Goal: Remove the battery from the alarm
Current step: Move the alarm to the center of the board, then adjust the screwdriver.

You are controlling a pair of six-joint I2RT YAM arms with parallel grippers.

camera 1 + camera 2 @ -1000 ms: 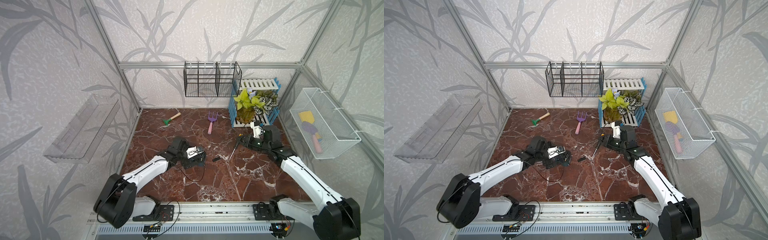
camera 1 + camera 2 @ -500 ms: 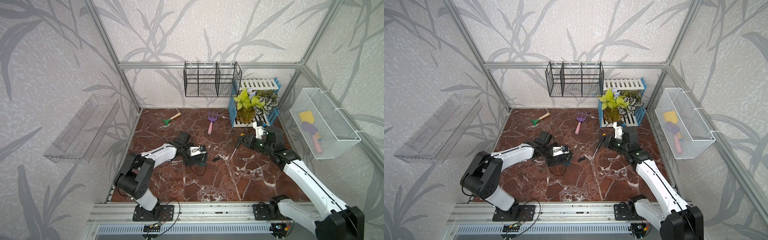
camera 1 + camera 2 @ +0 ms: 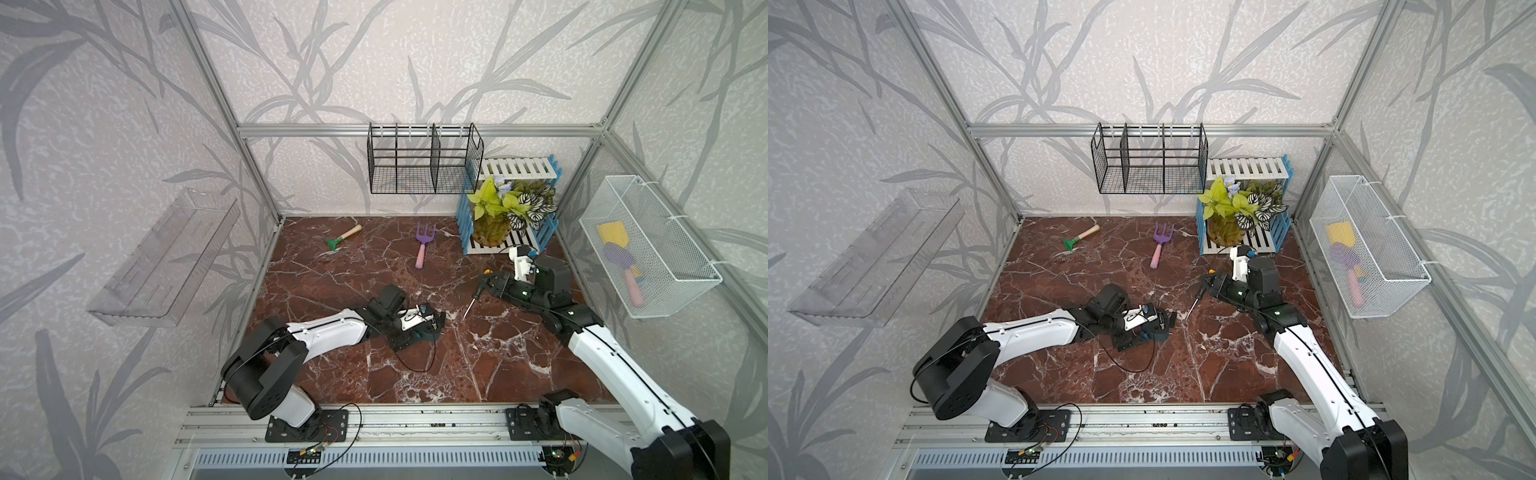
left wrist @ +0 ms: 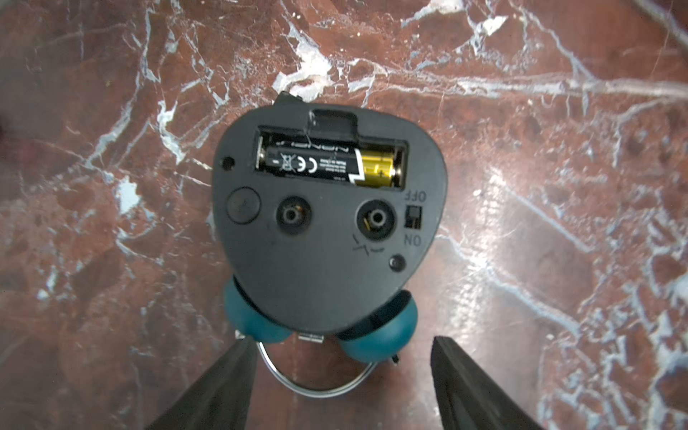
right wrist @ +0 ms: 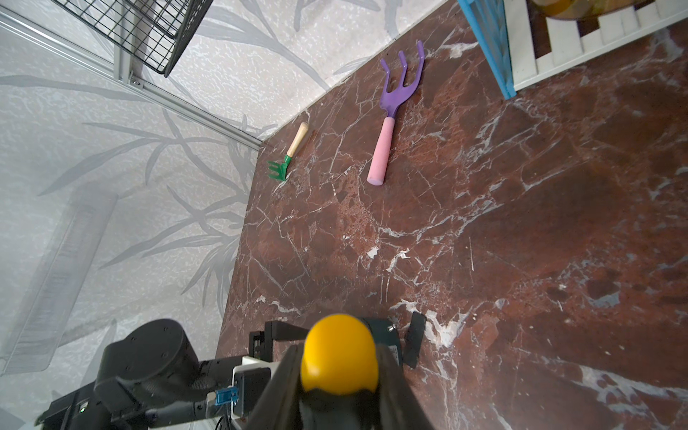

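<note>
The alarm (image 4: 327, 208) lies face down on the marble floor, its dark back up and its teal bells towards my left gripper (image 4: 342, 372). The compartment in its back is uncovered, with the black and gold battery (image 4: 327, 163) lying inside. That gripper is open, one finger on each side of the bells and the wire loop handle. In both top views the left gripper (image 3: 419, 330) (image 3: 1148, 328) covers most of the alarm. My right gripper (image 5: 338, 352) (image 3: 488, 286) is shut on a yellow-capped screwdriver (image 5: 335, 335), held off to the alarm's right with its thin shaft (image 3: 469, 307) pointing down.
A small flat black piece (image 5: 415, 338) (image 3: 441, 318) lies beside the alarm. A green rake (image 3: 341, 238) and a purple fork (image 3: 424, 245) lie near the back wall. A blue-white rack with a plant (image 3: 505, 216) fills the back right corner. A mesh basket (image 3: 648, 245) hangs on the right wall.
The left arm's shoulder and elbow have swung round, and its gripper has shifted slightly right over the alarm. The right arm with the screwdriver has barely moved.
</note>
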